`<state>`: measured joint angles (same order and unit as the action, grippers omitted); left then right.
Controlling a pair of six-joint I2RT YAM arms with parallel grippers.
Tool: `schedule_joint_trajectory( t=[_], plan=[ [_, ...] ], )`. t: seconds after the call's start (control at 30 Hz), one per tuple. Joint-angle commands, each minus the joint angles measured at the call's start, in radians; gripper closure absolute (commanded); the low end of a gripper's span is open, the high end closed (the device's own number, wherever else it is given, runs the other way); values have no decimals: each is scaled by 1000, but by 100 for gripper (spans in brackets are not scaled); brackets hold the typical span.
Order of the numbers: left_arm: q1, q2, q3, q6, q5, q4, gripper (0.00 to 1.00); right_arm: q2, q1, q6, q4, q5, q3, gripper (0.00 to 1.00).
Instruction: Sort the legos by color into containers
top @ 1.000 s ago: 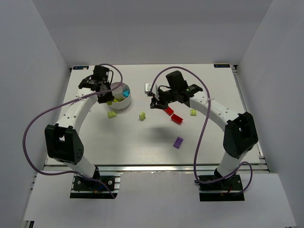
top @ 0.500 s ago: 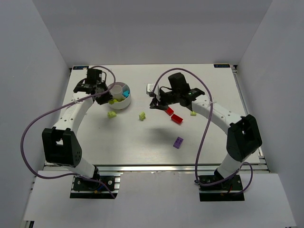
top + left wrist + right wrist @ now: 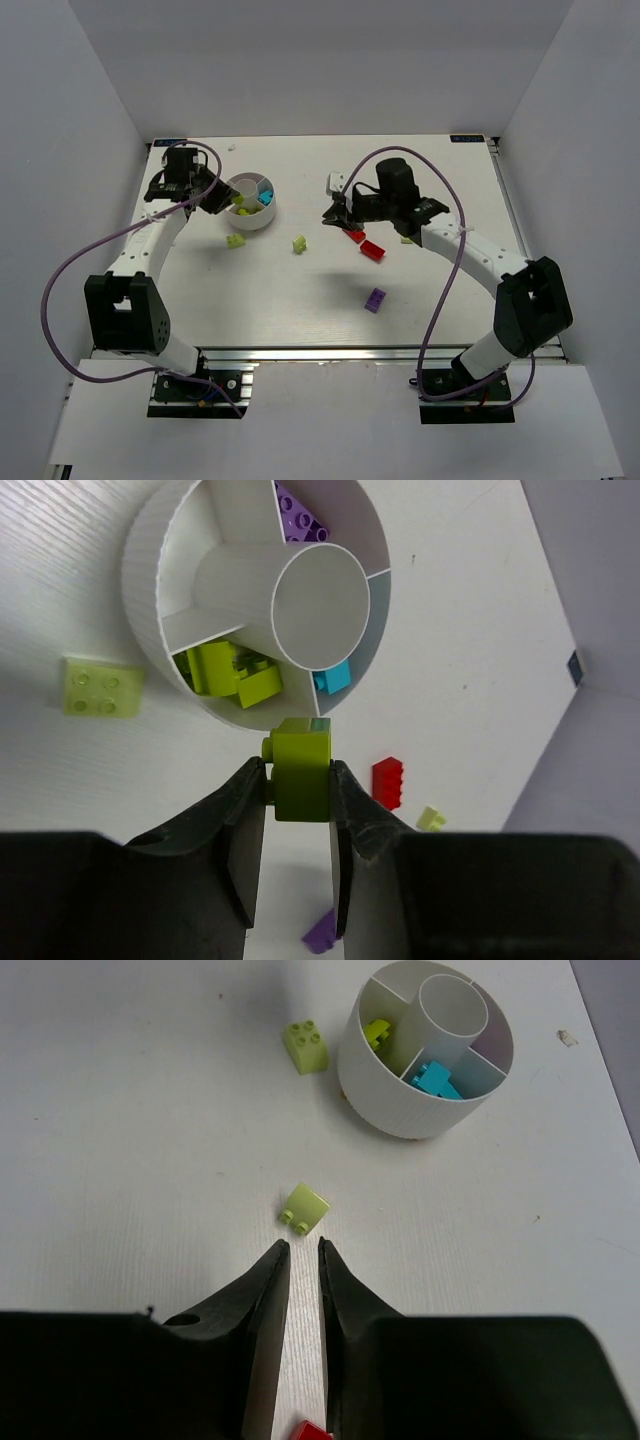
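Small glossy lime-green studded lego (image 3: 300, 768)

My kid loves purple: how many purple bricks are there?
2. One purple brick lies in a compartment of the white dish; the other purple brick lies loose on the table. Others may be hidden.

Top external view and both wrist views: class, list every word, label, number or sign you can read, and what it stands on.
No text is readable.
Left blue sticker, far edge of the table: too small to read.
Right blue sticker, same edge: too small to read.
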<state>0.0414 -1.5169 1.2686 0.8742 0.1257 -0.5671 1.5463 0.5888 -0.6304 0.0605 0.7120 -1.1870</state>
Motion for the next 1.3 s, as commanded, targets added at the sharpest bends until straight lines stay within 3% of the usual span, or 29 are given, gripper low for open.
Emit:
schedule_joint_trajectory(
  t=[0.0,0.23,0.6,1.27],
  plan=[
    [0,-11,-6,129,32,41,100,-41,-20,49,-109,29,29,76],
    [0,-23,-67,247,28,117,100,-71,-41,61,-143,32,82,76],
    [0,-63,-81,287,3,138,100,-74,-60,70,-163,41,92,76],
    [0,-115,-84,322,-34,151,87,-89,-75,77,-169,49,113,76]
  ],
)
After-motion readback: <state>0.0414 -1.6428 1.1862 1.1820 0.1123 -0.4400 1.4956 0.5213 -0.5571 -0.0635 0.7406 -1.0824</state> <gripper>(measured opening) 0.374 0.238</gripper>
